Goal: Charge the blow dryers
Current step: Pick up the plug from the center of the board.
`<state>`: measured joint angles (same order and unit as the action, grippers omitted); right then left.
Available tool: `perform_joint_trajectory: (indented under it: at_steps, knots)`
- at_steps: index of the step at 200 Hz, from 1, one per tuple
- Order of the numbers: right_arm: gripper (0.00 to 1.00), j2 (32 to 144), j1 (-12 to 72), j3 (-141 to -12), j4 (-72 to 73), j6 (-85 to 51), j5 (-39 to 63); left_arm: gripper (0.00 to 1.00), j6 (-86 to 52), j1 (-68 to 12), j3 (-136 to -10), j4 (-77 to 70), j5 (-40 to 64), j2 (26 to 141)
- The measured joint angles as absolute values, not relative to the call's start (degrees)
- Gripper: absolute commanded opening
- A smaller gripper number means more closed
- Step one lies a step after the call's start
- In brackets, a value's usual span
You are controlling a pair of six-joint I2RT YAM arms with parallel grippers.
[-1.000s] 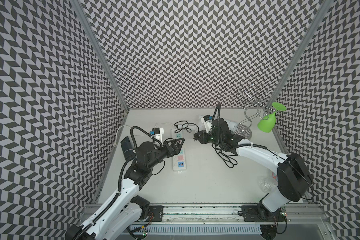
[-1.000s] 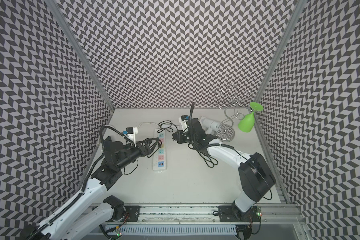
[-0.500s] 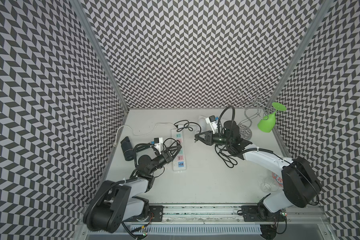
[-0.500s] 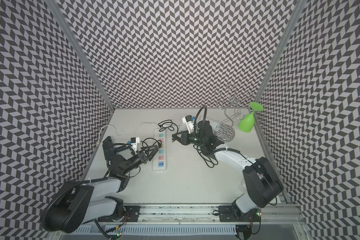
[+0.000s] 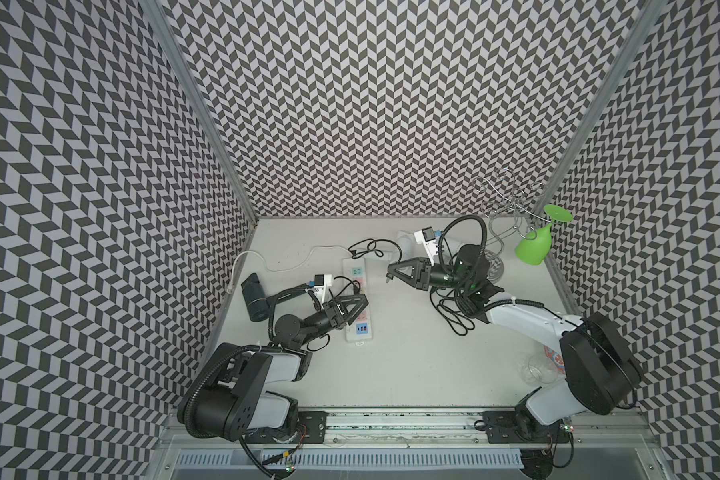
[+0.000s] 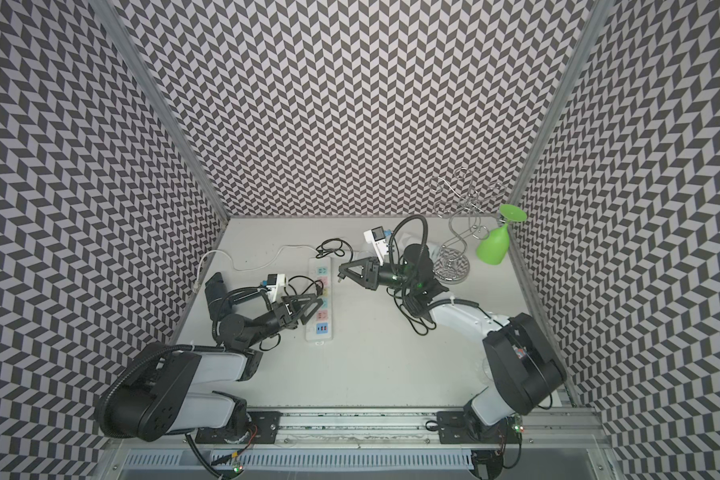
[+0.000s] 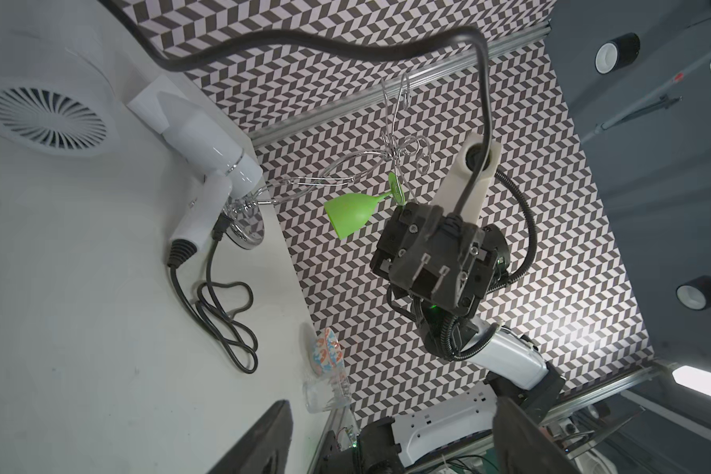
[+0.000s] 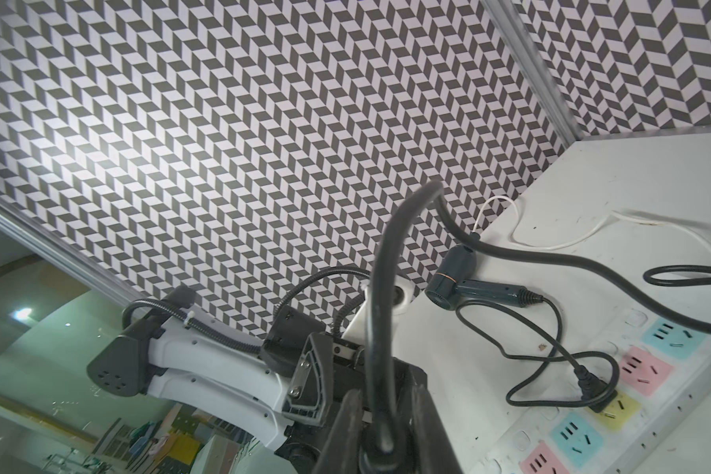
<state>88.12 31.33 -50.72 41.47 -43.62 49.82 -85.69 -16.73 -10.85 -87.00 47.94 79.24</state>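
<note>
The black blow dryer (image 5: 252, 296) lies on the worktop (image 5: 412, 365) by the left wall, and its cord leads to the power strip (image 5: 359, 332). The left hand (image 5: 360, 311) is above that strip, jaws spread wide with nothing between them. Further right, the right hand (image 5: 393, 275) is clamped on a black plug (image 7: 436, 269), prongs outward, just beside the strip's far end. Behind it, a white blow dryer (image 7: 216, 162) and a second white blow dryer (image 7: 48, 117) lie towards the rear wall.

black dryer (image 5: 252, 297), green glass (image 5: 533, 248), chevron walls (image 5: 371, 104)
</note>
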Motion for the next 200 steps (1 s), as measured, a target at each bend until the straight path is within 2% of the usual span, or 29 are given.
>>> perform_joint_trajectory:
  at_steps: [29,57,84,160,200]
  knots:
    - [0.07,88.1,31.3,-47.7,49.6,-45.7,49.5,0.88,-92.5,-17.0,-13.2,-87.1,47.7,77.1]
    - [0.04,89.0,31.3,-40.4,65.8,-49.8,46.2,0.88,-100.3,-17.4,-14.0,-87.1,46.2,76.3]
    - [0.00,94.7,31.5,-35.0,79.8,-55.9,41.0,0.87,-106.1,-18.0,-14.0,-87.1,44.6,76.3]
    - [0.00,97.5,37.1,-36.8,85.0,-53.6,34.4,0.79,-114.6,-21.3,-14.6,-87.1,41.7,77.2]
    - [0.00,97.5,38.4,-38.4,85.1,-52.0,32.7,0.71,-117.1,-23.4,-16.7,-87.1,40.5,77.6]
